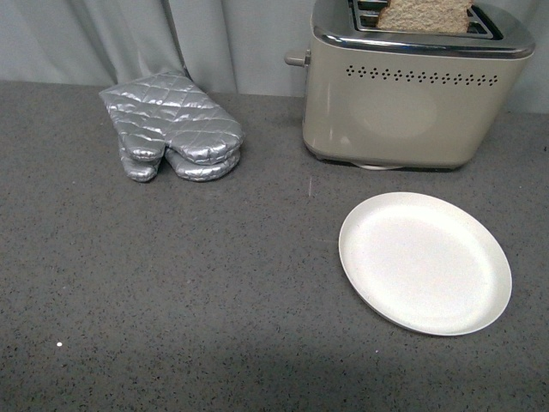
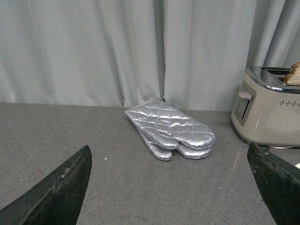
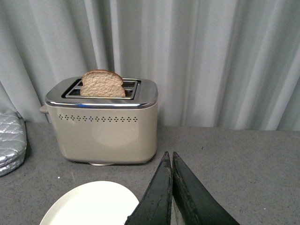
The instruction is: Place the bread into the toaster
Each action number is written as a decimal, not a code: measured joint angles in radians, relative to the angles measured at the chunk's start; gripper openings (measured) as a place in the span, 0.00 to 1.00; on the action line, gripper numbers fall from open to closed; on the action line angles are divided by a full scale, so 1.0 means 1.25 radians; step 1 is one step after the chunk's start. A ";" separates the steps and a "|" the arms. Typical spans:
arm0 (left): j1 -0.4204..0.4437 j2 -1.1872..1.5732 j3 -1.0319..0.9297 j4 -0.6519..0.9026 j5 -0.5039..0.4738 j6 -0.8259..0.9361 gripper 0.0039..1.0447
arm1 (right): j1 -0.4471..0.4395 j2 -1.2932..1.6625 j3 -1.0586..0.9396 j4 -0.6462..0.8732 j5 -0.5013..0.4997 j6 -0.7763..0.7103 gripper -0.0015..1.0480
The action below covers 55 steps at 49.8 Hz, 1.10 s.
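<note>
Bread (image 1: 425,15) standing in toaster (image 1: 403,112)

A pair of silver quilted oven mitts (image 1: 171,126) is stacked on the grey speckled counter (image 1: 171,283), towards the back left in the front view, close to a pale pleated curtain (image 1: 232,39) hung behind the counter. A round white plate (image 1: 425,262) is set on the counter at the right, well apart from the mitts.
</note>
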 joint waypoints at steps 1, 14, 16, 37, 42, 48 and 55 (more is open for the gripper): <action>0.000 0.000 0.000 0.000 0.000 0.000 0.94 | 0.000 -0.007 0.000 -0.007 0.000 0.000 0.01; 0.000 0.000 0.000 0.000 0.000 0.000 0.94 | 0.000 -0.086 0.000 -0.085 0.000 0.000 0.01; 0.000 0.000 0.000 0.000 0.000 0.000 0.94 | 0.000 -0.095 0.000 -0.093 0.000 0.000 0.01; 0.000 0.000 0.000 0.000 -0.001 0.000 0.94 | 0.000 -0.271 0.001 -0.294 -0.001 0.000 0.01; 0.000 0.000 0.000 0.000 0.000 0.000 0.94 | 0.000 -0.295 0.001 -0.296 -0.001 0.000 0.01; 0.000 0.000 0.000 0.000 0.000 0.000 0.94 | 0.000 -0.295 0.001 -0.299 -0.001 -0.001 0.02; 0.000 0.000 0.000 0.000 0.000 0.000 0.94 | 0.000 -0.296 0.001 -0.299 -0.001 0.000 0.27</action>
